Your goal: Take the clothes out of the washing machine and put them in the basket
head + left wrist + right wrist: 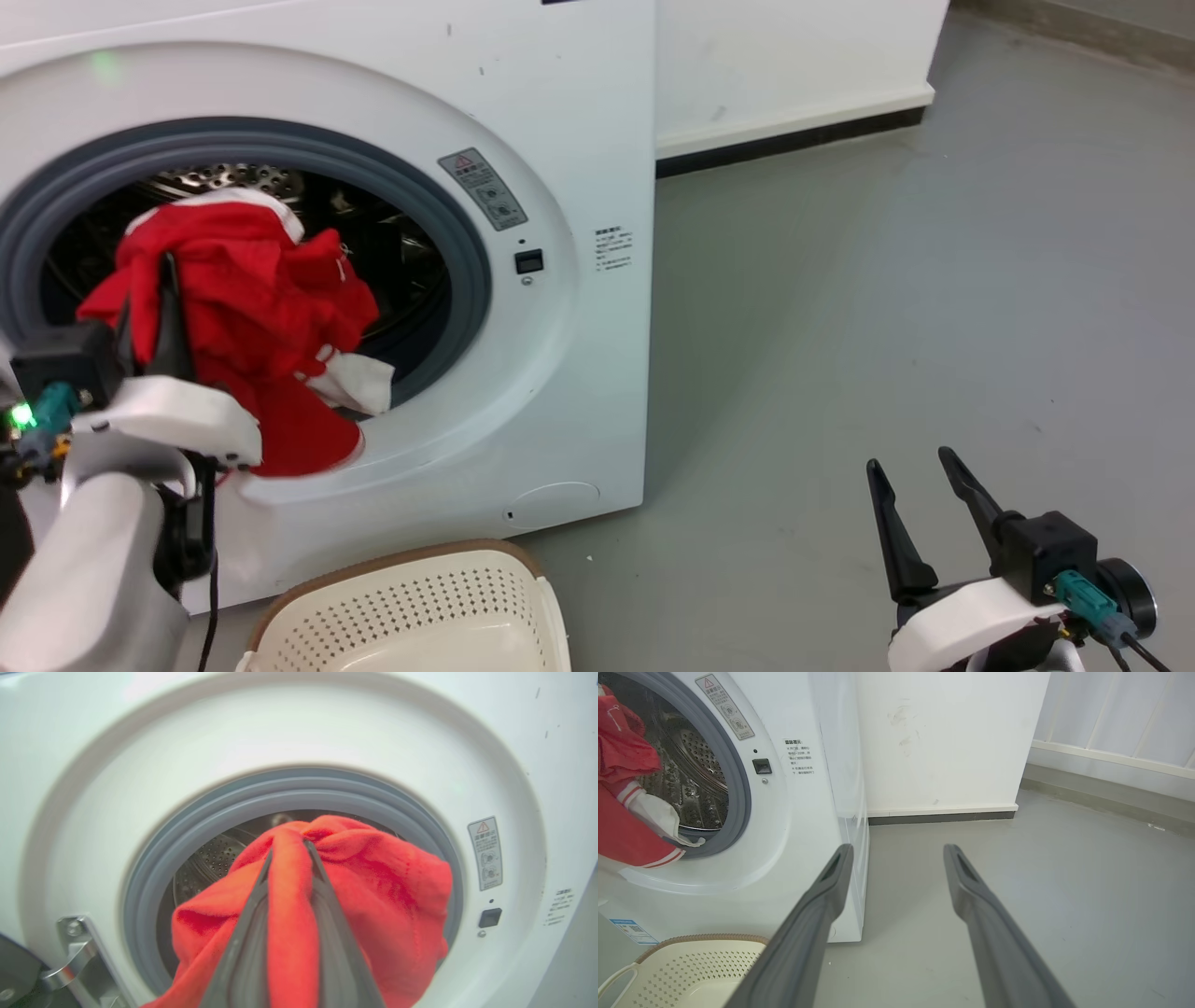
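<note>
At the washing machine (560, 140) mouth | pinching the clothes (252, 299) in left fingers (245, 942), drooping downward | toward the basket (401, 557): down, slightly rightward | with right fingers (808, 924) spread empty, farther off

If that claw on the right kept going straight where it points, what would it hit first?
The right gripper would probably meet the white wall, passing right of the washing machine; nothing lies between, though depth is unclear.
</note>
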You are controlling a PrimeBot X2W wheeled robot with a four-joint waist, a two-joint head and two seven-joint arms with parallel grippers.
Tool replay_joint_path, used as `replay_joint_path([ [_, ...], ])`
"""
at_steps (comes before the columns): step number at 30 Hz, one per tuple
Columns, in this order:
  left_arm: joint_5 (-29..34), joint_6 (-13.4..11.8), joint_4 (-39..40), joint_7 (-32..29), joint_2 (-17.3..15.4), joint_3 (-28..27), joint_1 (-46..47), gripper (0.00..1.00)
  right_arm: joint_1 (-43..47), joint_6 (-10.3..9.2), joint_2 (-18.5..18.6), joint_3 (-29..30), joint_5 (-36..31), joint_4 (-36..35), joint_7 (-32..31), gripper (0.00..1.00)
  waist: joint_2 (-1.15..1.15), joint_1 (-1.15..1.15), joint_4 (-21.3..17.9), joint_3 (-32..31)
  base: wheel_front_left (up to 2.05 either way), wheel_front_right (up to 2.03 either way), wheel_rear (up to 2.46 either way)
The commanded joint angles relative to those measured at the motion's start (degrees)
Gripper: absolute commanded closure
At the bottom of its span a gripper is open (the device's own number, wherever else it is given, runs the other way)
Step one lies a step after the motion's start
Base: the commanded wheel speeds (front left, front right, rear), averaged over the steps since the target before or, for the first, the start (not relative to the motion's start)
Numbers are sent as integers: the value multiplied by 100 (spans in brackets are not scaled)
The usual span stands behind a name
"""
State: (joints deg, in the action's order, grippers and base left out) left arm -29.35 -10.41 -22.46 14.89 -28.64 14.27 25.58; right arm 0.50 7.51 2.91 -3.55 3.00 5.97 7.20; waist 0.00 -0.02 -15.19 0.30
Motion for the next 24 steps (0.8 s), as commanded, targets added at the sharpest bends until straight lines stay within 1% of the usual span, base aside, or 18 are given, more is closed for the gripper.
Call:
replay_joint_path([
  [1,56,-104,235,38,4,-8,-192,100,88,-5,-6,-2,-30,-47,-19,0,0,2,101,-92,0,0,0],
  [9,-13,-676,1751,-287,110,45,-1314,100,218,-5,-6,15,-92,-217,-157,0,0,2,355,-117,0,0,0],
  [13,-148,-814,2106,-422,241,123,-1868,100,195,-5,-6,-2,-99,-278,-196,0,0,2,444,-30,0,0,0],
  [16,-224,-816,2015,-451,353,241,-2189,100,127,-4,-6,-52,-109,-312,-205,0,0,2,472,78,0,0,0],
  [20,-366,-712,1670,-381,564,359,-2386,100,-2,-5,-6,-94,-123,-379,-184,0,0,2,466,370,0,0,0],
  [24,-527,-494,1067,-263,768,415,-2251,100,-182,-4,-6,-107,-101,-417,-145,0,0,2,427,794,0,0,0],
])
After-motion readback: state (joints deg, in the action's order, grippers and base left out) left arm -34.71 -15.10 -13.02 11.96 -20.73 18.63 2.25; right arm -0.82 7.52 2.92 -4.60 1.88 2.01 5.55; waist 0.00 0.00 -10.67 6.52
